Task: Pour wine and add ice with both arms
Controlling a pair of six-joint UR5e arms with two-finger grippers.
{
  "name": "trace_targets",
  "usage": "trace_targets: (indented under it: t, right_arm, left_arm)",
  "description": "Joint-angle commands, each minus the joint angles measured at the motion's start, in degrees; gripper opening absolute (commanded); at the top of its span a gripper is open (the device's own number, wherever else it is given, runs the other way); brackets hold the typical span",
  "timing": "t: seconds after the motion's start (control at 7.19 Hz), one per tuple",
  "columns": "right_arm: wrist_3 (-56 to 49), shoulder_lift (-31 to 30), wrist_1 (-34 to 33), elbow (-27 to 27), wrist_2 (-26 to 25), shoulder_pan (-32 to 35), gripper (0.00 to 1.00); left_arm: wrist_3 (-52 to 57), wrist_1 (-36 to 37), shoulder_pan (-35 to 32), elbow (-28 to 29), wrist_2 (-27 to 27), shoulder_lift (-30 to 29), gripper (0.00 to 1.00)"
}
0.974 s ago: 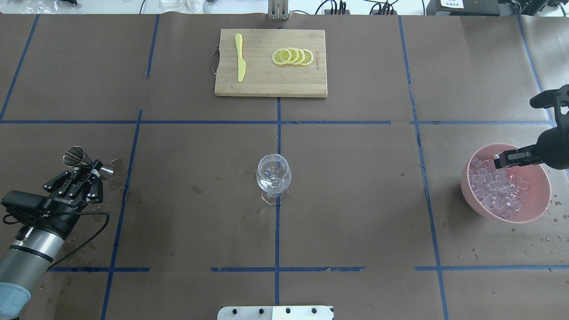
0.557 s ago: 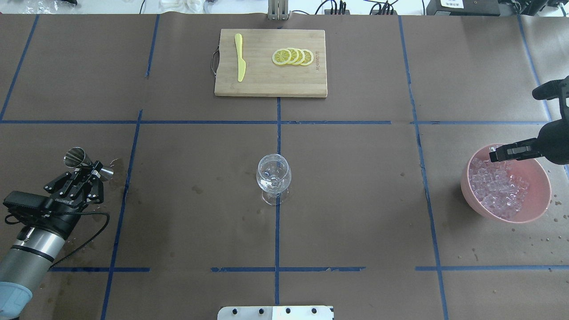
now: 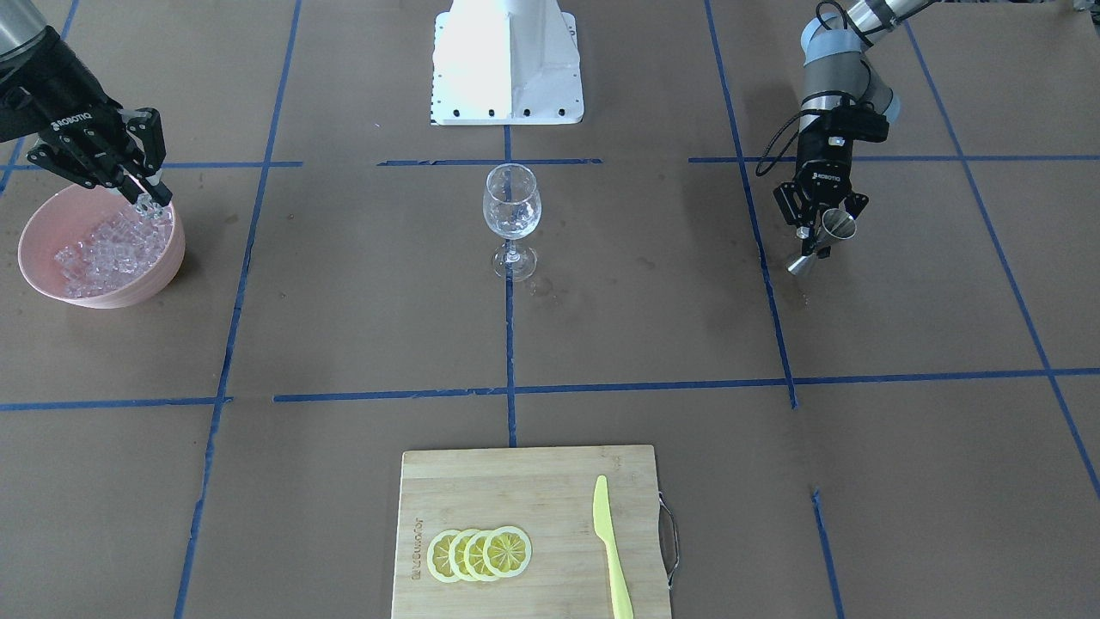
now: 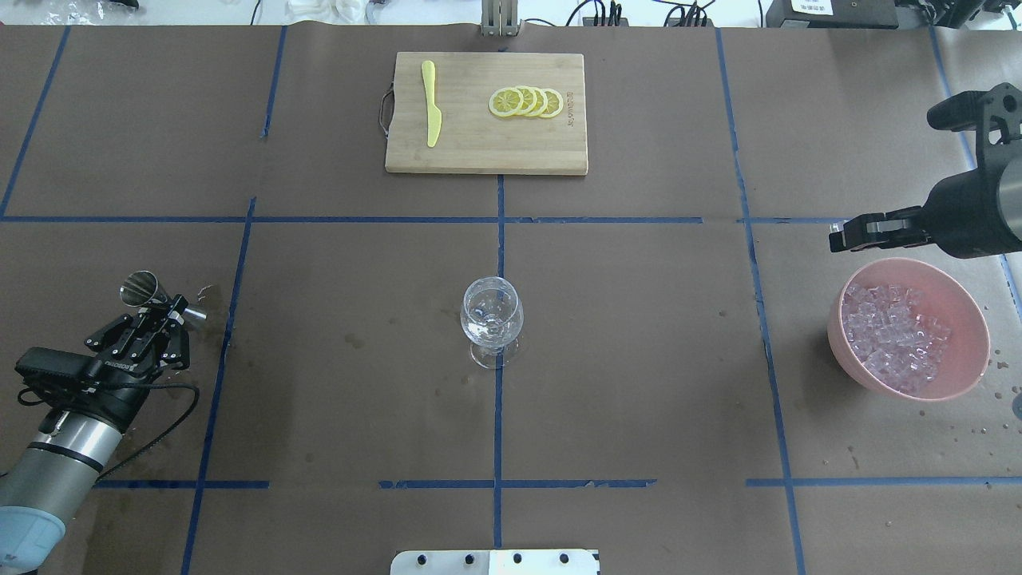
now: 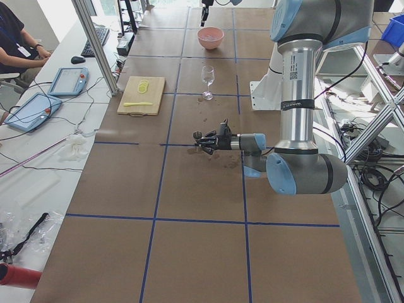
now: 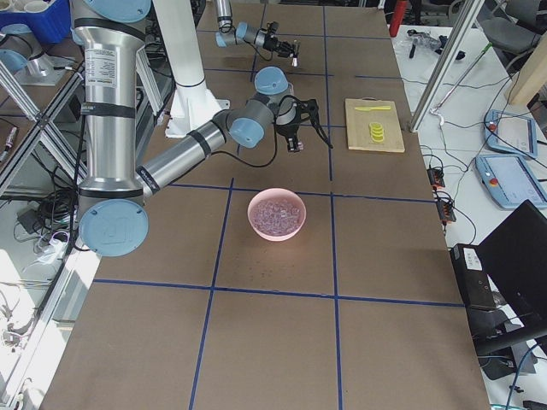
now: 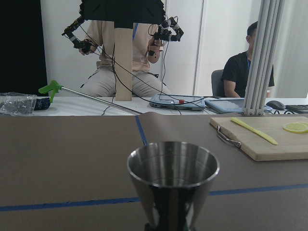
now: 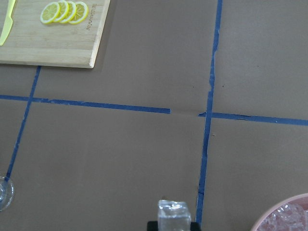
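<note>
Right arm (image 4: pixel 978 212) is near the desk's right edge. Its jaws are narrow, pinching one ice cube (image 8: pixel 174 215), and hang above the glass-side rim of the pink bowl (image 4: pixel 962 299). The rest of the ice (image 4: pixel 890 335) is heaped in that bowl.

Wine glass (image 4: pixel 492 315) stands upright at desk centre. Whether wine sits in it: too clear to tell.

Left arm (image 4: pixel 72 435) is near the left edge, jaws clamped on the steel jigger (image 7: pixel 173 178). It looks empty from the wrist view.

Step in hand, as I read it: carry the cube to the glass.
- The cube is glossy and probably wet, so keep the pinch firm and travel level.
- Centre over the mouth and come down close before releasing, so nothing splashes or topples that thin stem.
- Stay off the rim.
</note>
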Motion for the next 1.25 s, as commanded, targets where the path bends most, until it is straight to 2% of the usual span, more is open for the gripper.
trace_targets:
  t: [0.0, 0.14, 0.42, 0.7, 0.83, 0.97, 1.11]
  right_arm:
    - [1.6, 1.5, 0.0, 0.1, 0.3, 0.0, 0.00]
    - [1.8, 2.0, 0.1, 0.1, 1.6, 0.0, 0.00]
    - [1.9, 2.6, 0.1, 0.0, 1.7, 0.0, 0.00]
    - [1.9, 3.9, 0.1, 0.0, 1.7, -0.1, 0.00]
    - [2.0, 4.3, -0.1, -0.1, 1.7, -0.2, 0.00]
    - [2.0, 4.6, -0.1, -0.1, 1.7, -0.2, 0.00]
    - [2.5, 5.5, -0.2, -0.1, 2.1, -0.4, 0.00]
  left_arm:
    - [-0.1, 0.2, 0.0, 1.0, 0.1, -0.3, 0.20]
    - [-0.2, 2.4, 0.0, 0.9, 0.0, -0.3, 0.27]
    - [0.0, 3.8, 0.0, 0.9, 0.1, -0.3, 0.48]
    - [0.0, 3.9, 0.0, 0.9, 0.0, -0.3, 0.56]
    - [0.3, 3.9, -0.1, 0.9, -0.2, -0.3, 0.68]
    - [0.8, 3.9, -0.2, 0.9, -0.3, -0.2, 1.00]
    - [1.1, 4.0, -0.5, 0.4, -3.1, 0.2, 1.00]
